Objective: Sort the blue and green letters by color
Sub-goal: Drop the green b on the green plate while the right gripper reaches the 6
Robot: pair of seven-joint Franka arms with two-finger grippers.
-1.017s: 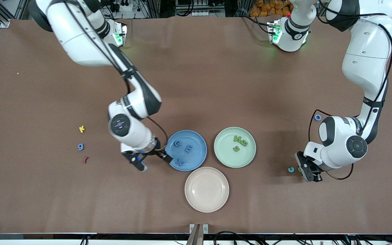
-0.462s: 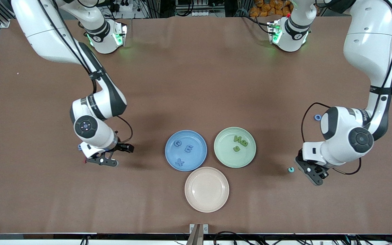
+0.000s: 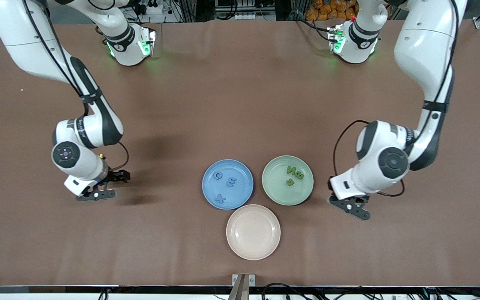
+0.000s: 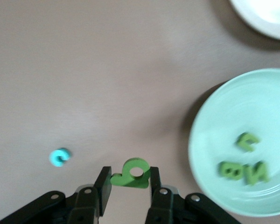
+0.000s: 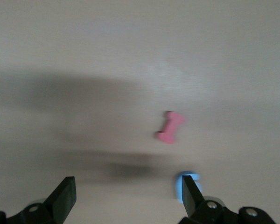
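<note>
Brown table, blue letter half-hidden by right gripper finger.

Three plates: blue, green, pink; five blue letters; four green letters; one teal letter; one red letter.

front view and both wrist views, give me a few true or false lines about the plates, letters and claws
1. The left claw is shut on a green letter. True.
2. The blue plate holds four letters. False: three show on it.
3. The right claw holds a pink letter. False: it is open and empty above the table, and the pink letter lies loose on the table.
4. The pink plate has no letter on it. True.
5. The green plate is nearer to the front camera than the pink plate. False: it is farther.
</note>
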